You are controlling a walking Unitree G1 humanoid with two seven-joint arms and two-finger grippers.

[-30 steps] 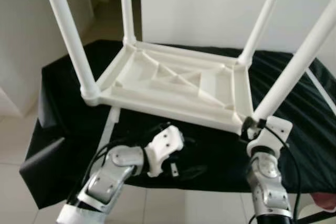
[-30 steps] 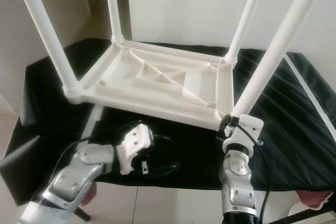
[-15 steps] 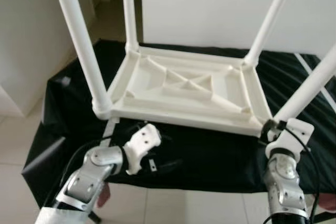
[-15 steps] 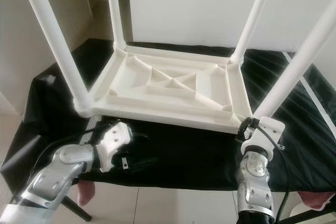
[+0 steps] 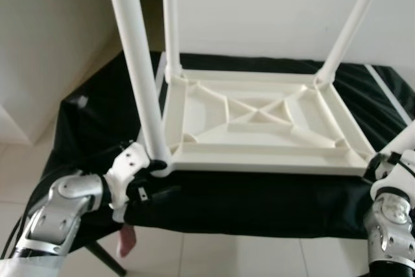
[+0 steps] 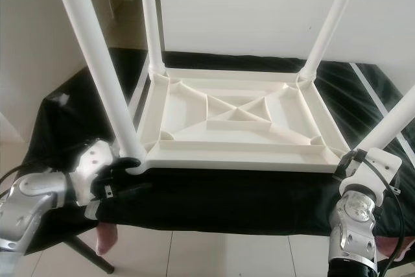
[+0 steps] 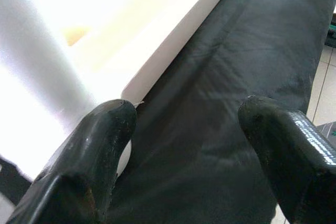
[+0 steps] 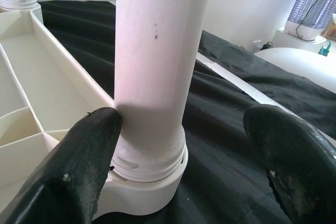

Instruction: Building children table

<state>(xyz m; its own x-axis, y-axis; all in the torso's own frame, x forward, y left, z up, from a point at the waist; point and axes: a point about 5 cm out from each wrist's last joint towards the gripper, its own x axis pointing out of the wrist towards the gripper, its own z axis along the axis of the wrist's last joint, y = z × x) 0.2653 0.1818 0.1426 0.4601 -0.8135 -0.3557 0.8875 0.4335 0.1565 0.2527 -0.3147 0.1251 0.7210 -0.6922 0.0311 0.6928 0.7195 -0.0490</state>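
1. The worktop [image 6: 214, 199], draped in black cloth, is the landmark; the white table [image 6: 237, 124] lies upside down on it, ribbed underside facing up.
2. Four legs stand in the table's corner sockets: near-left leg [image 6: 97, 69], far-left leg [image 6: 150, 21], far-right leg [image 6: 331, 21] and near-right leg [image 8: 157, 72]. Judged from this, the build looks nearly done; what seems left is checking the legs are seated and turning the table onto its feet.
3. The left end effector [image 7: 186, 124] sits at the table's near-left corner, its two fingers [image 7: 100, 145] spread apart, one touching the corner's edge, nothing clamped between them.
4. The right end effector [image 8: 184, 145] is at the table's near-right corner, fingers [image 8: 89, 150] apart; one rests against the base of the near-right leg, the other stands clear on the far side, so the leg sits between them unclamped.
5. A pale strip [image 8: 236, 80] lies on the cloth beyond the table's right side.
6. Below the worktop's near-left edge a dark stand leg [image 6: 87, 254] and something pinkish [image 6: 106, 238] show over tiled floor [image 6: 214, 254]; what the pink thing is I cannot tell.
7. A white wall [image 6: 259, 4] rises behind the worktop; nothing visibly blocks the table.
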